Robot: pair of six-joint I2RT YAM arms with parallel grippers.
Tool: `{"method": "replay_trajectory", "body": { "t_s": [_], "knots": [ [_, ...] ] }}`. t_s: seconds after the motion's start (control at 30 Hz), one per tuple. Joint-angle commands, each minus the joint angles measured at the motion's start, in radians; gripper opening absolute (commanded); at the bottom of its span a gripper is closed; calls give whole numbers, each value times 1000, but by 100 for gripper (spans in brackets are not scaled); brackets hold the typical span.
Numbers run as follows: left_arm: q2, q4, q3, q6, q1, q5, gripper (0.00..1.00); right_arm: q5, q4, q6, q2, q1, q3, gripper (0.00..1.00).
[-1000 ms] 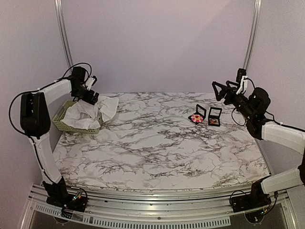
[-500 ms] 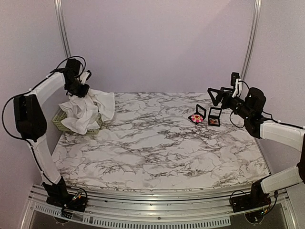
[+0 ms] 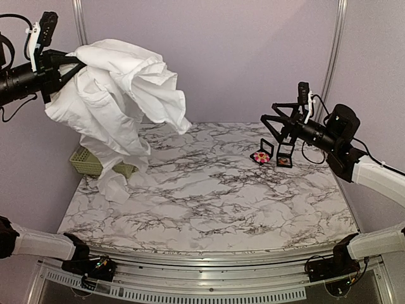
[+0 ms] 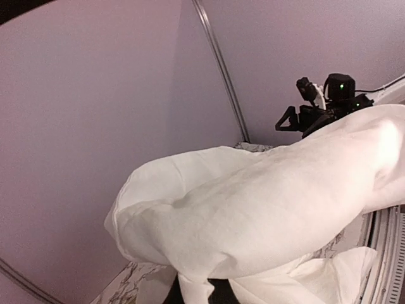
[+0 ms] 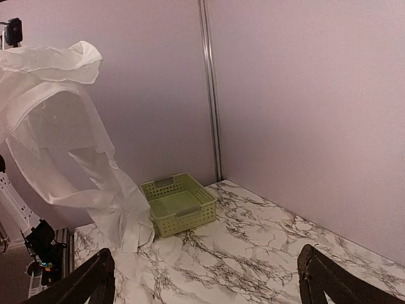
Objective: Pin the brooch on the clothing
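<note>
The clothing, a large white shirt, hangs bunched in the air above the table's far left, its lower end trailing onto the marble. My left gripper is shut on its top edge, high at the left. The shirt fills the lower part of the left wrist view and partly hides the fingers. In the right wrist view the clothing hangs at the left. The brooch, a pink flower with a yellow centre, lies in an open black box at the far right. My right gripper hovers open well above and behind it, holding nothing.
A green plastic basket stands at the far left behind the hanging shirt, and the basket shows empty in the right wrist view. A second open black box sits right of the brooch. Purple walls and metal posts close the back.
My left gripper shut on the shirt in the basket and lifted it high up and to the left, emptying the basket. My right gripper has drifted left toward the boxes, still open.
</note>
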Motion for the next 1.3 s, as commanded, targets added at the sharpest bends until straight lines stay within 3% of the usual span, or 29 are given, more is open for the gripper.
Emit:
{"method": "replay_trajectory", "body": {
  "t_s": [0.0,0.27,0.47,0.63,0.83,0.87,0.9,0.97,1.0,1.13,1.27],
  "knots": [
    [69,-94,-63,-9,-6,237,0,-126,-45,-24,-11,39,58,99],
    [134,101,-380,-82,-42,175,0,-52,-91,2,26,49,82,99],
    [199,196,-526,-37,-77,83,0,-54,-174,-50,191,168,112,98],
    [306,264,-540,-85,-137,1,0,-2,-231,-146,340,292,200,98],
    [496,355,-428,-233,-151,-103,0,43,-113,-49,467,335,202,99],
    [526,359,-406,-239,-151,-104,4,51,-99,-14,482,344,199,99],
    [560,346,-380,-236,-151,-96,21,65,-101,-1,505,353,200,99],
    [622,289,-316,-211,-153,-58,76,108,-116,36,548,366,208,99],
    [648,249,-283,-200,-154,-54,96,132,-134,48,566,369,216,99],
    [641,139,-214,-104,-148,-136,100,309,-268,71,600,387,270,99],
    [467,180,-330,-39,-80,-236,100,570,-340,48,604,463,333,98]
  ]
}}
